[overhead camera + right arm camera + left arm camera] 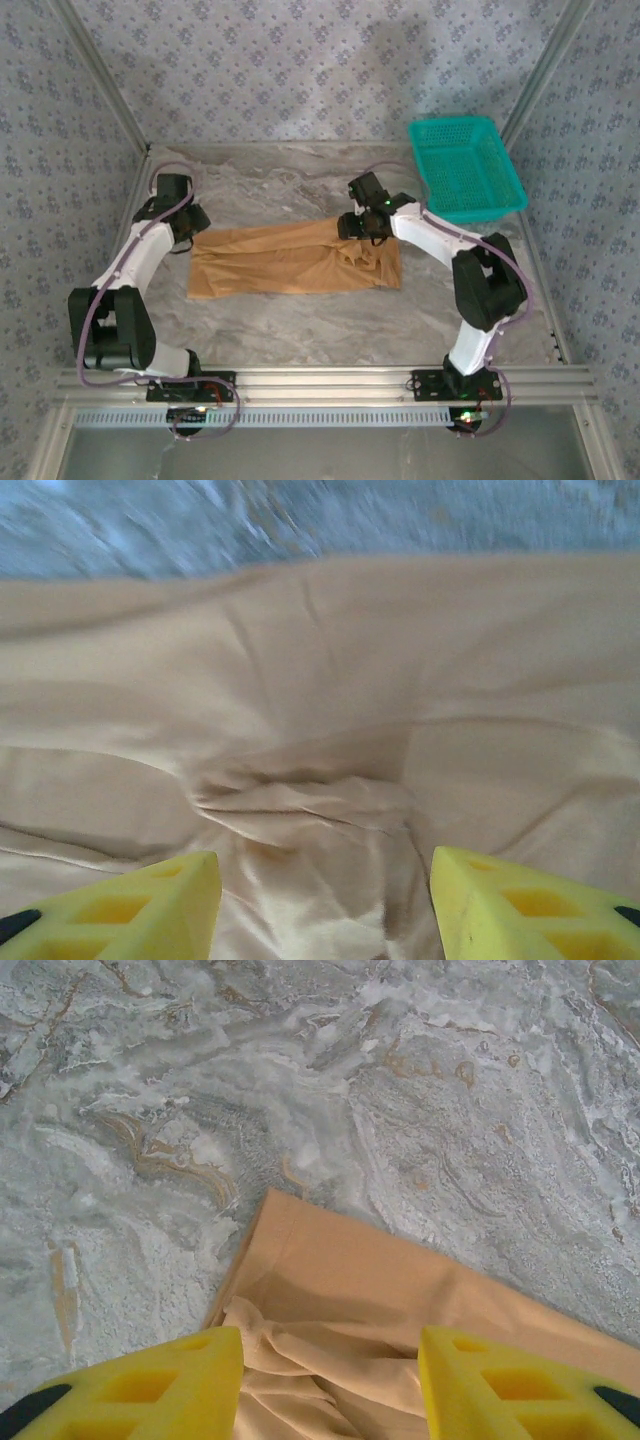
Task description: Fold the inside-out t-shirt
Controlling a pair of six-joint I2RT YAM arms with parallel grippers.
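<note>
Pinch both ends of the inside-out t-shirt (290, 262), stretched left-to-right mid-table, evenly before lifting. Left gripper (330, 1385) and right gripper (325, 905) both gaping over cloth, nothing clamped. From above: the whole strip, teal basket (465, 170) far right. From the wrists: left corner's edge, bunched right-end wrinkles.

L pincer (330, 1385) jaws wide apart, tilted down; R pincer (325, 905) likewise spread, tilted down

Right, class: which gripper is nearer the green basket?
Right. The right gripper is over the t-shirt's right end, close beside the basket. The left gripper is at its opposite end, far from the basket.
</note>
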